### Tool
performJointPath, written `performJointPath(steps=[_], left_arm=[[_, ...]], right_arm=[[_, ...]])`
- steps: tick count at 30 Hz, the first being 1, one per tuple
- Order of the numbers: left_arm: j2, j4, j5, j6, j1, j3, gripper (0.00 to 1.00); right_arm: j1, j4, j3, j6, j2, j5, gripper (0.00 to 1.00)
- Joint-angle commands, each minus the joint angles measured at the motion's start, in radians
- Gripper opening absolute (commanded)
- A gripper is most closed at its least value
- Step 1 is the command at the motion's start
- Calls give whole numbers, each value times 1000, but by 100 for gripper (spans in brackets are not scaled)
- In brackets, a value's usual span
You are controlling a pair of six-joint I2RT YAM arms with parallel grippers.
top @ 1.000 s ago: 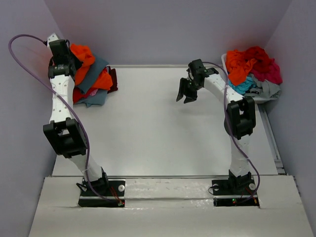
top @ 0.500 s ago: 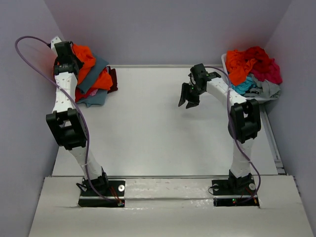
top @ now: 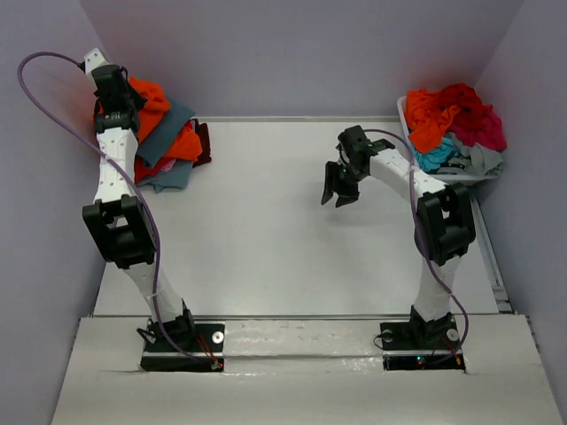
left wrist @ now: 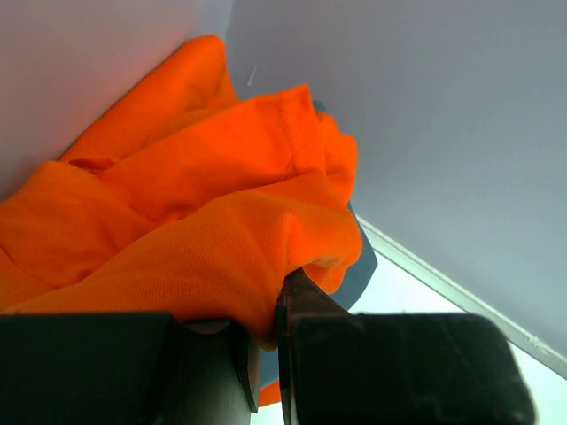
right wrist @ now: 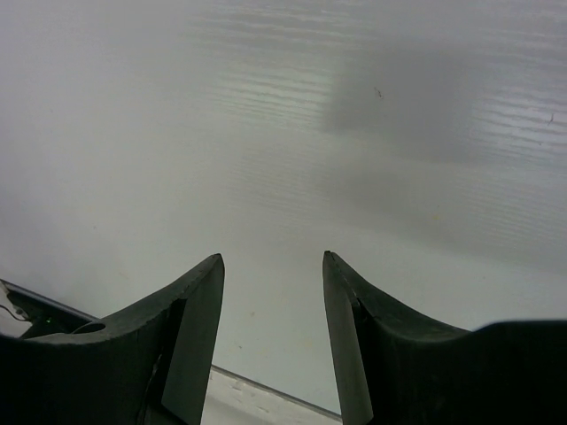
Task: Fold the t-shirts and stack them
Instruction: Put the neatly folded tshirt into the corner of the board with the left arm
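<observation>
T-shirt stack (top: 164,146) lies far left, bin (top: 402,110) far right.

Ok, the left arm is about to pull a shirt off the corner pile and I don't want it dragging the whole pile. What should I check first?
1. Left gripper has cloth: ok. Its fingers are shut on a fold of the orange t-shirt.
2. Only one shirt is pinched: cannot tell. The teal-grey t-shirt lies directly under the orange one.
3. Right gripper is free to help: ok. It is open, nothing is between the fingers, and it is above bare table.
4. Folding space on the table: ok. No cloth lies between the arms.
5. Purple cable will not snag: cannot tell. It loops close to the left wall.
</observation>
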Motion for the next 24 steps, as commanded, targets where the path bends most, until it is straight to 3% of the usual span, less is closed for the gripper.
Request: performJointPath(steps=[1,18,22,24], left_arm=[[2,140,-16,32,16,67,6],[63,356,-22,-31,68,-58,6],[111,367,-20,-40,68,-10,14],[124,373,-19,-42,68,7,24]], right_arm=[[18,-22,-27,-25,-81,57,54],[36,-152,-175,1,-223,168,55],[45,-186,-168,13,-226,195,55],[45,-198,-163,21,-228,199,55]])
